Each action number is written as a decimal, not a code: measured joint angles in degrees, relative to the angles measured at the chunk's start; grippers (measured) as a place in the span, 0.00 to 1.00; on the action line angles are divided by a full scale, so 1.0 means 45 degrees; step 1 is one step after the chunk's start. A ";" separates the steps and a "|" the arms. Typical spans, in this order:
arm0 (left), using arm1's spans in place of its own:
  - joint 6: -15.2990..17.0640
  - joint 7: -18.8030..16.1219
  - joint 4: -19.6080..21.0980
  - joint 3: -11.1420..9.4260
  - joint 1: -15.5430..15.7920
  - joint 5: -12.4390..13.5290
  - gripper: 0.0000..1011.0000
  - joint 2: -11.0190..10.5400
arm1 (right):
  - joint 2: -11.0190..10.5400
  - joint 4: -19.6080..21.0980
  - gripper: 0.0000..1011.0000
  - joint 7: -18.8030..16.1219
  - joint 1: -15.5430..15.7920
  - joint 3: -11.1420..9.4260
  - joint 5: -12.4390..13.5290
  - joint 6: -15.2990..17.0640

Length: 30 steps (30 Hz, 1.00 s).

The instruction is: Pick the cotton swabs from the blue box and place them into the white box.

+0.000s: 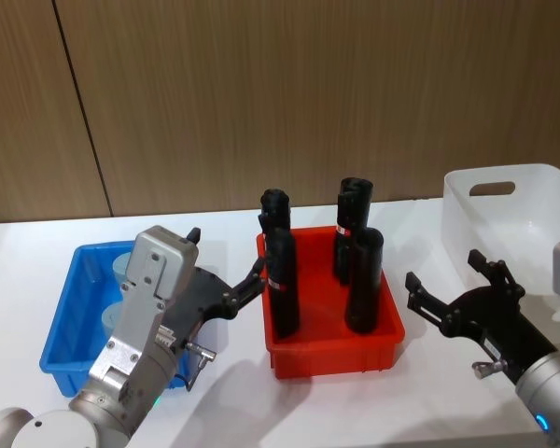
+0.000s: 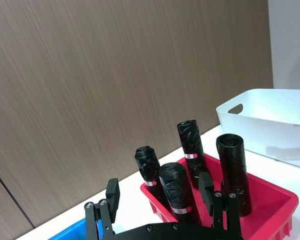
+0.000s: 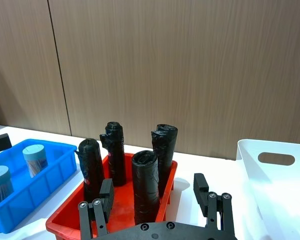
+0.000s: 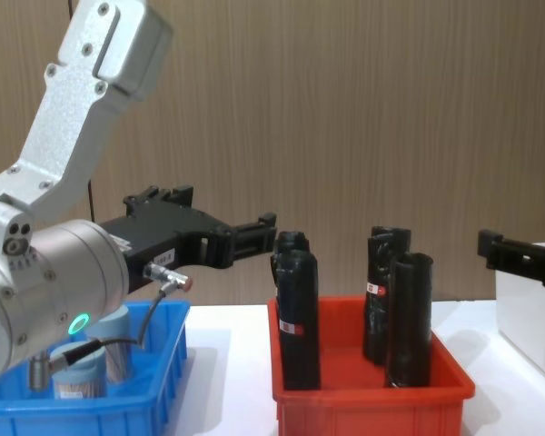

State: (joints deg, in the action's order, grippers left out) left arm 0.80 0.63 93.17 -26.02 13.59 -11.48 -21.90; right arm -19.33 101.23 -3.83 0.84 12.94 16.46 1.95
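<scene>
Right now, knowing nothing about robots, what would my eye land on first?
Probably the bright red plastic bin in the middle, with four tall black rolls standing upright in it. It is flanked by a shallow blue plastic box holding clear tubs of cotton swabs on the robot's left and a plain white plastic box on its right. The left gripper and right gripper, both open, hang either side of the red bin.

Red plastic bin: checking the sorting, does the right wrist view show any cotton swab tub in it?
No, the red plastic bin holds four black rolls; both clear swab tubs sit in the blue plastic bin.
</scene>
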 joint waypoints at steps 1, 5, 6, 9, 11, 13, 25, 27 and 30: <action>0.0000 0.0000 0.0000 0.0000 0.0000 0.0000 0.99 0.0000 | 0.0000 0.0001 0.99 0.0000 0.0000 0.0000 0.0000 0.0000; 0.0000 0.0003 0.0000 0.0002 0.0000 0.0000 0.99 0.0000 | 0.0000 0.0001 0.99 0.0000 0.0001 0.0000 0.0000 0.0000; 0.0000 0.0005 -0.0002 0.0005 0.0000 0.0000 0.99 0.0001 | 0.0000 0.0001 0.99 0.0000 0.0000 0.0000 0.0001 0.0000; -0.0001 0.0013 -0.0034 0.0024 0.0006 -0.0031 0.99 0.0003 | 0.0000 0.0001 0.99 0.0001 0.0000 0.0000 0.0000 0.0000; 0.0000 0.0019 -0.0070 0.0053 0.0018 -0.0099 0.99 0.0005 | 0.0000 0.0001 0.99 0.0000 0.0000 0.0000 0.0000 0.0000; 0.0029 0.0025 -0.0128 0.0099 0.0038 -0.0208 0.99 0.0007 | 0.0000 0.0000 0.99 0.0000 0.0000 0.0000 0.0000 0.0000; 0.0357 0.0024 -0.0554 0.0430 0.0176 -0.1030 0.99 -0.0005 | 0.0000 0.0001 0.99 0.0000 0.0000 0.0000 0.0000 0.0000; 0.0402 0.0024 -0.0683 0.0508 0.0211 -0.1256 0.99 -0.0005 | 0.0000 0.0001 0.99 0.0000 0.0000 0.0000 0.0000 0.0000; 0.0476 0.0064 -0.0870 0.0616 0.0272 -0.1599 0.99 0.0008 | 0.0000 0.0001 0.99 0.0000 0.0000 0.0000 0.0000 0.0000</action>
State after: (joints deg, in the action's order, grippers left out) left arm 2.94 0.91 89.26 -23.25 14.81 -18.68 -21.86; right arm -19.33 101.23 -3.82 0.84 12.94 16.46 1.95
